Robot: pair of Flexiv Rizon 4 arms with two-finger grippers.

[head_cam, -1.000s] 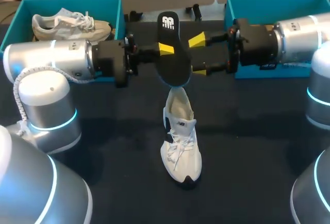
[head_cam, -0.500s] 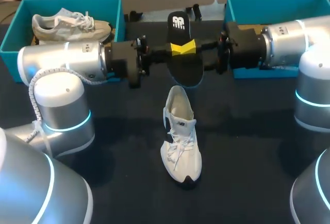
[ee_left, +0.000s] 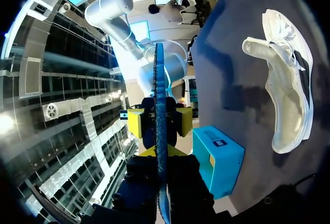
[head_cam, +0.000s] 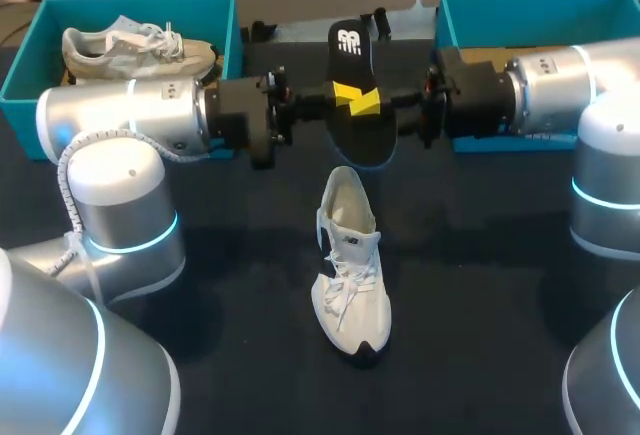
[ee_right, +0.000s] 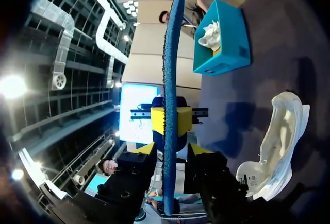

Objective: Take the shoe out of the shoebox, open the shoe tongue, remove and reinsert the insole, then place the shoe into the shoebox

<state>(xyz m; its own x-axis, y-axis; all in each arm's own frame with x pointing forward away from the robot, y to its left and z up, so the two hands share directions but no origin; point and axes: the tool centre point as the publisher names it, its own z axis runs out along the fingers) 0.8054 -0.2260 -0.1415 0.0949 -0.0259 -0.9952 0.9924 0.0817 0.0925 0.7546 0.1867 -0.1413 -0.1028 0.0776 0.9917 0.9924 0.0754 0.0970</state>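
Note:
A black insole (head_cam: 357,105) hangs in the air over the table's far middle, above the heel of a white shoe (head_cam: 350,265) that lies on the dark table. My left gripper (head_cam: 345,95) comes in from the left and is shut on the insole's middle. In the left wrist view the insole (ee_left: 160,131) stands edge-on between the fingers of my left gripper (ee_left: 161,154). My right gripper (head_cam: 368,102) faces it from the right. Its yellow tips flank the insole (ee_right: 168,80) with a small gap on each side, so my right gripper (ee_right: 171,151) stands open.
A teal shoebox (head_cam: 222,15) at the back left holds a second, grey-white shoe (head_cam: 135,50). Another teal shoebox (head_cam: 530,5) stands at the back right, behind my right arm. The white shoe (ee_left: 289,80) lies with its opening toward the insole.
My left arm has carried the insole a little to the right. My right gripper has moved in around it and its fingers have narrowed from wide open.

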